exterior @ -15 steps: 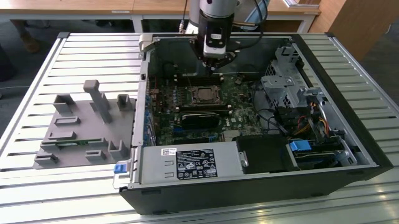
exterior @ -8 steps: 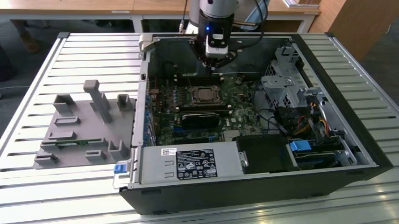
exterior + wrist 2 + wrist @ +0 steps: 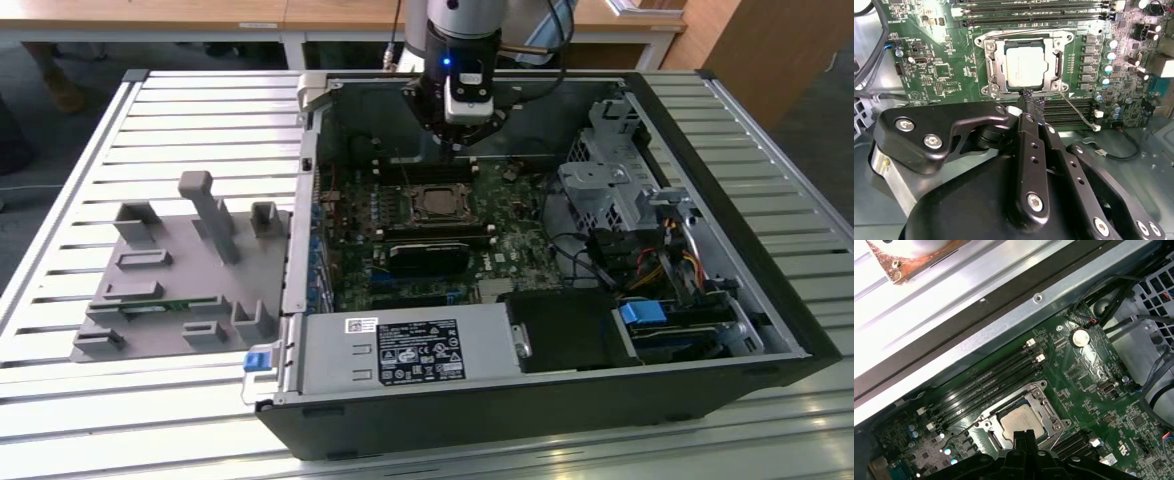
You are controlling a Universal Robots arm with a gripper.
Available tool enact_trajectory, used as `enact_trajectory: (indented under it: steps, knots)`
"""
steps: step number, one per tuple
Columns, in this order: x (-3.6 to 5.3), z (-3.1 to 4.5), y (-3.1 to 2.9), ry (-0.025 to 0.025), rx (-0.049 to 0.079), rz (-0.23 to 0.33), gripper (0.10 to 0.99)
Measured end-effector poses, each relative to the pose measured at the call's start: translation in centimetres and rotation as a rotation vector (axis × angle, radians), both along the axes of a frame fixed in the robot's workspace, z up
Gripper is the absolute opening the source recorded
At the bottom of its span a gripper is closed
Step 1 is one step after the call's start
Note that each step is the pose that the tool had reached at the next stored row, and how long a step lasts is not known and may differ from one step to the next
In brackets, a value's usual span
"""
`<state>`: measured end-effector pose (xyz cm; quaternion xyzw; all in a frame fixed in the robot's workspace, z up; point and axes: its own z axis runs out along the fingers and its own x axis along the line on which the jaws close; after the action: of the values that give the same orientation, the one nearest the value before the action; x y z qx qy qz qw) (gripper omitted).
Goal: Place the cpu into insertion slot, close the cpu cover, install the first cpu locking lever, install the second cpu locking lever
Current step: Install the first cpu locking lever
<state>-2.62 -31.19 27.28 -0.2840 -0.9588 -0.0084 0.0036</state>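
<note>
The cpu (image 3: 1025, 66) lies flat in the insertion slot (image 3: 985, 89) on the green motherboard, its silver top facing up. The cpu cover (image 3: 1053, 60), a silver frame, lies down around the chip. My gripper (image 3: 1026, 100) hangs just above the socket's edge, its black fingers pressed together with nothing between them. In the first wrist view the same cpu (image 3: 1016, 421) sits just beyond my gripper (image 3: 1024, 436). The exterior view has my gripper (image 3: 458, 140) over the back of the open case, behind the insertion slot (image 3: 437, 203). A thin metal rod (image 3: 1076, 110) runs out from one socket corner.
Long black memory slots (image 3: 1034, 12) flank the socket on both sides. The case wall (image 3: 1004, 325) stands close behind. A drive cage with cables (image 3: 627, 215) fills the exterior view's right, a power supply (image 3: 407, 355) the front. A grey fixture tray (image 3: 174, 270) lies outside on the slatted table.
</note>
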Motion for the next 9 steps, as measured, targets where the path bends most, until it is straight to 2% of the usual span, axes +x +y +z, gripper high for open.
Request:
enact_trajectory:
  steps: [9]
  knots:
    - [0.00, 0.00, -0.01, 0.0000, 0.000, 0.057, 0.118]
